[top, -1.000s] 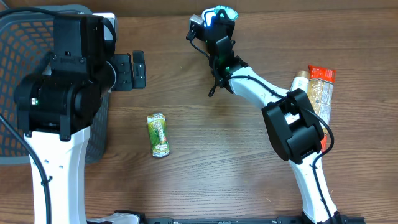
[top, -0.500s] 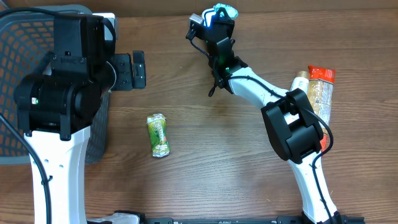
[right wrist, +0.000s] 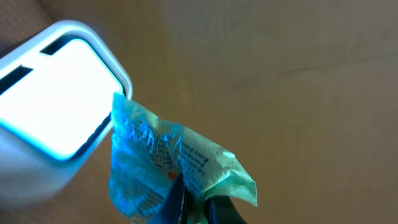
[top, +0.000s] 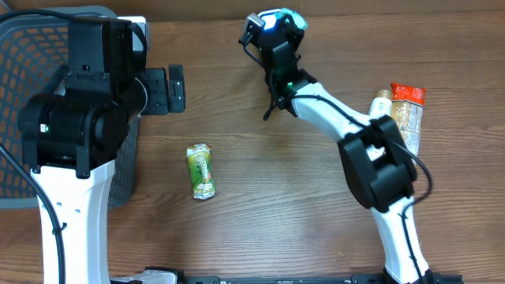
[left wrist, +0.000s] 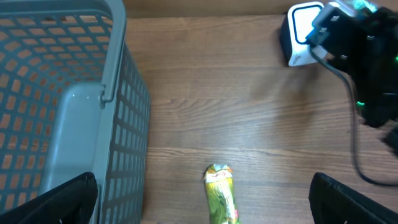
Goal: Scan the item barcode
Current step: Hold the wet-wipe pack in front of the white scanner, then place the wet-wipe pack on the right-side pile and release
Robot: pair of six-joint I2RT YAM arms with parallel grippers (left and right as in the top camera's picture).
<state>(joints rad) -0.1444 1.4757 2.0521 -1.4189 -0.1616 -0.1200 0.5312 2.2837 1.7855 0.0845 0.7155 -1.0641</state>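
**Packet up at scanner, right grip closed**

Basket runs off the left edge, half under my left arm. Left gripper sits just beside it, jaws spread wide, nothing in them. Green packet lies alone on bare table with clear wood all round; the left wrist view clips its lower end. Right gripper is clamped on a crinkled packet at the lit scanner face; I can't confirm contact. Overhead, the gripper hides most of the scanner. Snack packs lie at the right edge, partly behind the arm.
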